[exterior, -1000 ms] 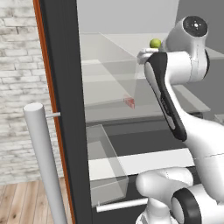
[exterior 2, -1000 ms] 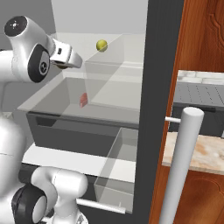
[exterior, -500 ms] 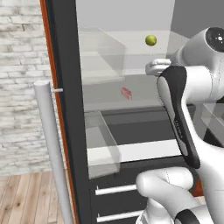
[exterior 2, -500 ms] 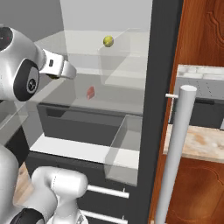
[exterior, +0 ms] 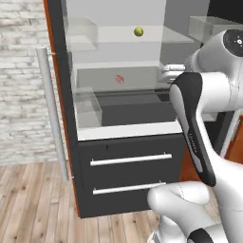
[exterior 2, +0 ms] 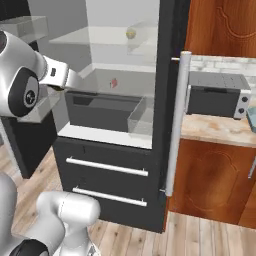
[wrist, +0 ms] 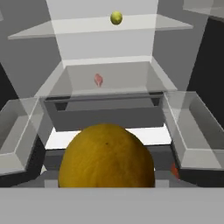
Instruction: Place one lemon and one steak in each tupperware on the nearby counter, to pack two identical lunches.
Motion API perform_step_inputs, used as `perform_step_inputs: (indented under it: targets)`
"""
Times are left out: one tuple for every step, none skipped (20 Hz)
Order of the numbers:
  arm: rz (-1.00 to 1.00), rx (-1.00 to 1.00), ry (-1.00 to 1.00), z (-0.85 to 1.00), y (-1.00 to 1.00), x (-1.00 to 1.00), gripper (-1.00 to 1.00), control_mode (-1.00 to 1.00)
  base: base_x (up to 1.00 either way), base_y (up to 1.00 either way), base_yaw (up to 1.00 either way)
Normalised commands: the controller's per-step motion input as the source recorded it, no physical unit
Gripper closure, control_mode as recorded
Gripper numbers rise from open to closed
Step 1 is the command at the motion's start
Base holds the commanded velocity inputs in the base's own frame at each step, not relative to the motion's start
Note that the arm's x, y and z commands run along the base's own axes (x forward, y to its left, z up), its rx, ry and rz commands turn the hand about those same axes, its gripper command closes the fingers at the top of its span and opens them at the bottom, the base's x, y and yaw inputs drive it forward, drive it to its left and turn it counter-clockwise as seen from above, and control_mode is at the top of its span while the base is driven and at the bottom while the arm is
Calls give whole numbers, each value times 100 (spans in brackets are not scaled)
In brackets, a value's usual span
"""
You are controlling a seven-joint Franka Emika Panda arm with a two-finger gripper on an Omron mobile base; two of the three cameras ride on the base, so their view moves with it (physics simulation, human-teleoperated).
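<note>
A dull orange-yellow lemon (wrist: pixel 106 162) sits low and close up in the hand view, and my gripper (exterior 2: pixel 75 80) is shut on it; the lemon hides the fingertips. The hand hangs in front of the open fridge. A bright yellow-green lemon (exterior: pixel 138 32) rests on the upper glass shelf (wrist: pixel 105 27). Below it, a small pink-red steak (exterior: pixel 119 79) lies on the lower shelf. The beige counter (exterior 2: pixel 210 131) is to the right of the fridge. A pale blue-grey tupperware edge (exterior 2: pixel 252 119) shows at the right border of the right base view.
A grey toaster oven (exterior 2: pixel 216 95) stands on the counter. The fridge's open door carries a long steel bar handle (exterior 2: pixel 176 125) and clear bins (wrist: pixel 192 131). Below the fridge compartment are two dark drawers (exterior: pixel 128 175). Brown wooden cabinets (exterior 2: pixel 215 180) sit under the counter.
Both base views have shifted and pulled back from the fridge, so the camera has moved. The fridge's drawers and the counter with the toaster oven now show more fully.
</note>
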Motion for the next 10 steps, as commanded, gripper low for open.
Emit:
perform_step_inputs:
  targets:
    - [0, 0, 0, 0, 0, 0, 100, 100, -76, -100, 0]
    - [0, 0, 0, 0, 0, 0, 100, 100, -68, -100, 0]
    - [0, 0, 0, 0, 0, 0, 100, 100, -54, -100, 0]
    - [0, 0, 0, 0, 0, 0, 100, 100, -43, -100, 0]
    - [0, 0, 0, 0, 0, 0, 100, 100, -30, -100, 0]
    - [0, 0, 0, 0, 0, 0, 100, 100, -24, -100, 0]
    - [0, 0, 0, 0, 0, 0, 100, 100, -19, -100, 0]
    - [0, 0, 0, 0, 0, 0, 100, 100, -16, -100, 0]
    - [0, 0, 0, 0, 0, 0, 100, 100, -10, -100, 0]
    - [0, 0, 0, 0, 0, 0, 100, 100, -6, -100, 0]
